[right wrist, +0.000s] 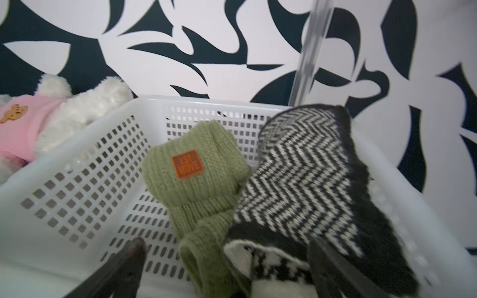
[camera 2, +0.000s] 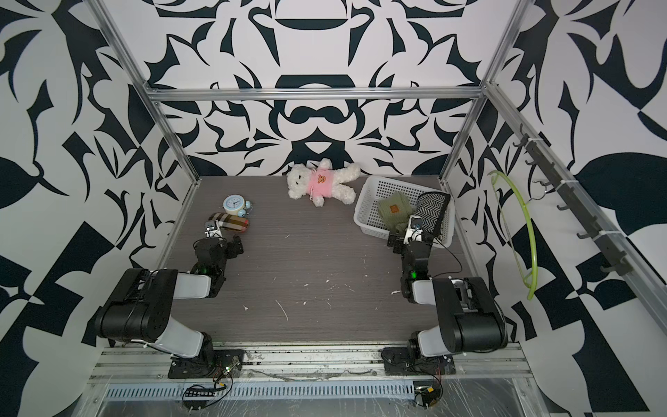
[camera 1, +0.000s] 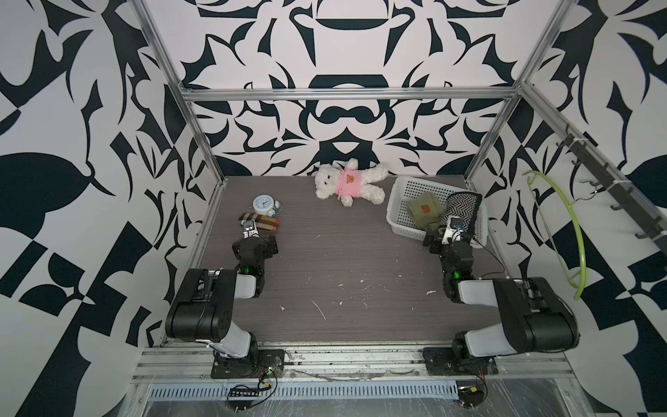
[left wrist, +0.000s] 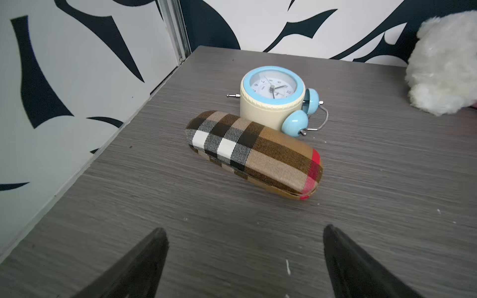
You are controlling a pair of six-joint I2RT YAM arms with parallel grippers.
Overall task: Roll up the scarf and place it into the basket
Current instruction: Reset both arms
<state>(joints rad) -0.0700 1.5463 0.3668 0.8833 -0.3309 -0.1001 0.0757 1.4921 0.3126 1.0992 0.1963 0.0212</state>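
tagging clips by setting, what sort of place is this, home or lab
Probably a lab robot cell, not a home: an aluminium frame boxes in the tabletop, printed black-and-white panels serve as walls, and the left arm and right arm are bolted to a rail at the front.

Left arm (camera 1: 202, 307): black joint housings, grey links.
Right arm (camera 1: 534, 317): same colours.
Left gripper (left wrist: 245, 228): black tapered fingers (left wrist: 144, 265).
Wrist lights (camera 1: 245, 269): green, possibly LEDs.
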